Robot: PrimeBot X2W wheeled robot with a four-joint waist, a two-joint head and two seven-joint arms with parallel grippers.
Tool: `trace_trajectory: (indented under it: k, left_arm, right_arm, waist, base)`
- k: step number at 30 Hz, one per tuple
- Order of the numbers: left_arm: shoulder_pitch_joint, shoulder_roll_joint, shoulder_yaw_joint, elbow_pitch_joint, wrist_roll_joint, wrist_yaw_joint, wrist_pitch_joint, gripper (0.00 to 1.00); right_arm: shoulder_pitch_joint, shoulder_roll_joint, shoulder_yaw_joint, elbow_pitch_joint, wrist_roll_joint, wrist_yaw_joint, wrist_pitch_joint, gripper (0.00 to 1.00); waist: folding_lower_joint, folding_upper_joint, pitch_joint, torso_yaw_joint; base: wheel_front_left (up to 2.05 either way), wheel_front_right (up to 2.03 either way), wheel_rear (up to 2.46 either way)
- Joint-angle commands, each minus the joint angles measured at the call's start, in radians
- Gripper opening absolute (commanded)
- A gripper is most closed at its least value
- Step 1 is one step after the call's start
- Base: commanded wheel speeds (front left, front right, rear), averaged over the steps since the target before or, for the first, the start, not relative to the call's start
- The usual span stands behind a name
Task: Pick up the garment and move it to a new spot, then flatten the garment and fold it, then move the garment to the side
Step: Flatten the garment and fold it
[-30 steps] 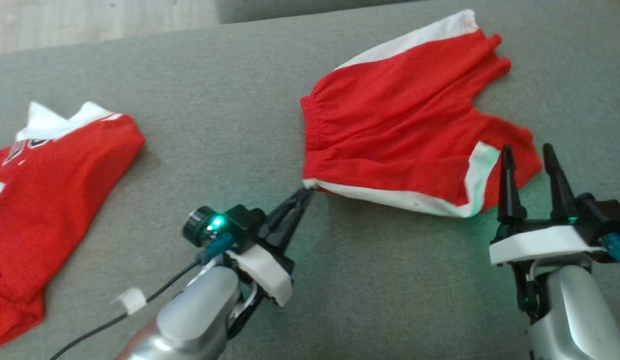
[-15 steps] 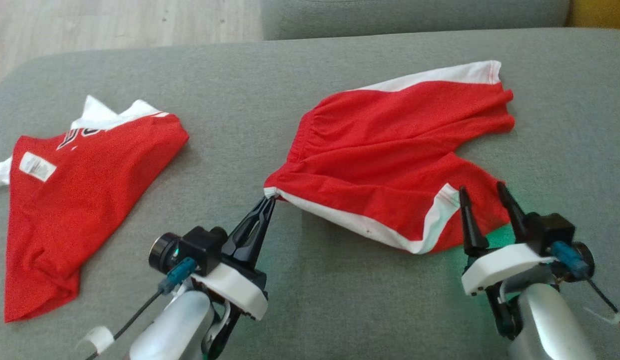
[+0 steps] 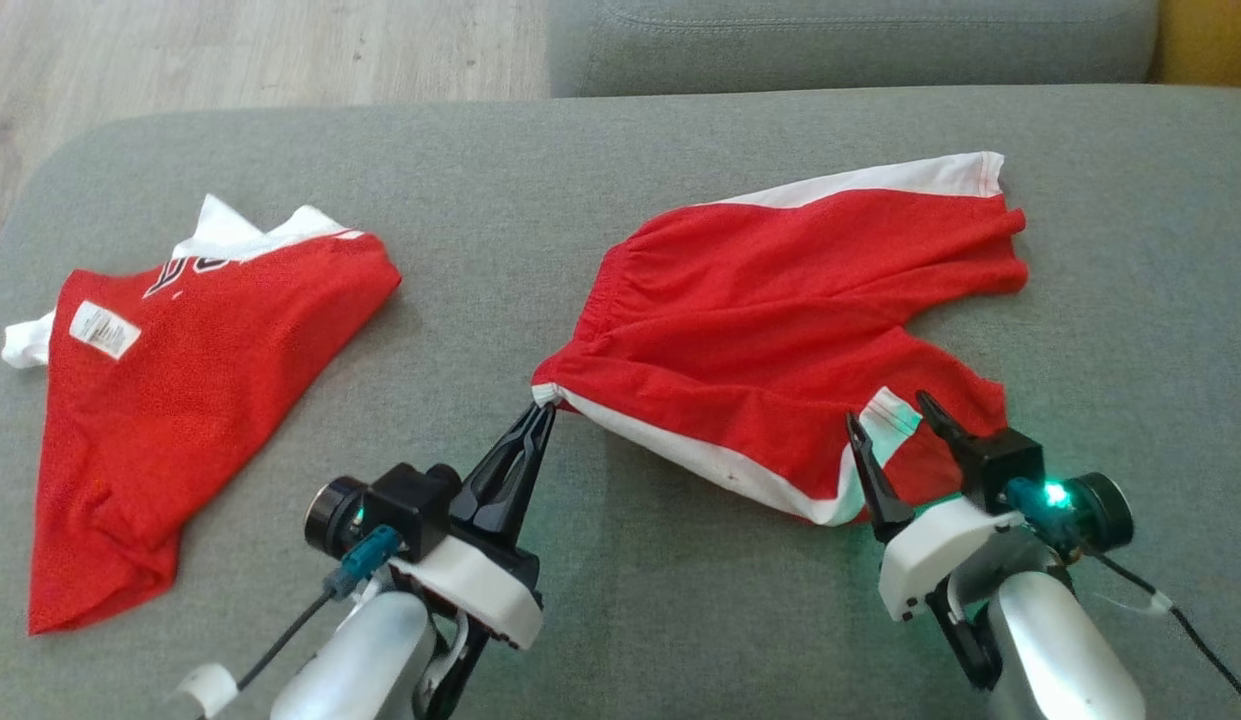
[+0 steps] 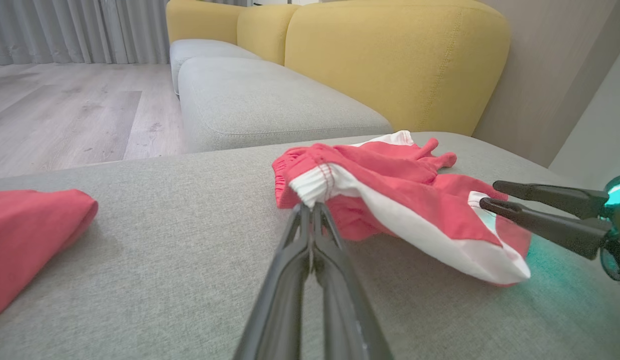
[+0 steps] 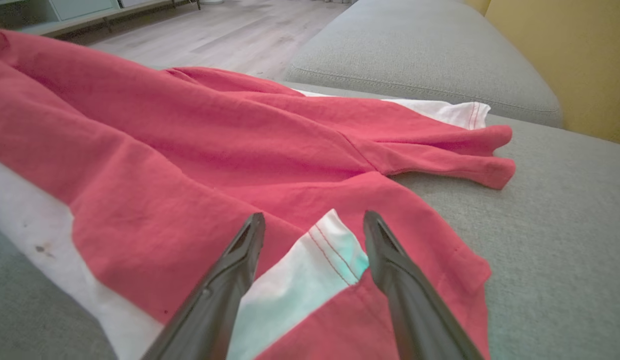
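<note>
**Left pincer (image 3: 542, 410) grips red shorts (image 3: 780, 320) at one corner on grey cushion (image 3: 580, 170)**

The left pincer is clamped tight, its two dark fingers pressed together on the white-trimmed waistband corner of the red shorts. From those fingertips the shorts spread up and to the right across the grey cushion, with one leg running to a white hem at the far right. The other leg comes back toward the right pincer (image 3: 888, 408). That pincer stands wide apart and holds nothing. Its fingers are spaced either side of the white side stripe at the nearer leg's hem, and whether they touch the cloth cannot be told. In the left wrist view the pinched corner bunches just above the fingertips, and the right pincer's fingers reach in from the right edge over the white-edged hem. A red jersey (image 3: 180, 380) with a white collar lies well to the left of the left pincer, apart from the shorts. Beyond the cushion are a wooden floor (image 3: 230, 50) and a yellow backrest (image 4: 389, 60).
</note>
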Motion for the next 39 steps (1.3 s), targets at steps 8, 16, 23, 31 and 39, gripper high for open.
trace_trajectory:
  k: [8,16,23,31,39]
  left_arm:
    - [-0.004,-0.001,0.054,-0.013,0.026,-0.011,-0.012,0.00]
    - [-0.013,-0.012,0.059,-0.005,0.039,-0.023,-0.012,0.00]
    - [-0.016,-0.016,0.070,0.001,0.046,-0.028,-0.012,0.00]
    - [-0.018,-0.020,0.078,0.006,0.052,-0.033,-0.012,0.00]
    - [-0.008,-0.019,0.111,0.011,0.058,-0.031,-0.012,0.00]
  right_arm:
    - [-0.071,-0.002,0.020,0.003,-0.046,0.007,0.050,1.00]
    - [-0.103,-0.002,0.026,0.043,-0.052,0.007,0.070,1.00]
    - [-0.112,-0.002,0.031,0.058,-0.044,0.007,0.073,0.95]
    - [-0.117,-0.002,0.031,0.058,-0.045,0.007,0.068,0.00]
    - [-0.096,-0.002,-0.017,-0.004,-0.037,0.007,0.049,0.00]
  waist:
    - [0.0000,0.0000,-0.002,-0.009]
    - [0.0000,0.0000,0.007,0.001]
    - [0.0000,0.0000,0.012,-0.001]
    - [0.0000,0.0000,0.014,-0.006]
    - [0.0000,0.0000,-0.006,-0.015]
  base:
    - [0.00,0.00,0.00]
    - [0.00,0.00,0.00]
    - [0.00,0.00,0.00]
    - [0.00,0.00,0.00]
    - [0.00,0.00,0.00]
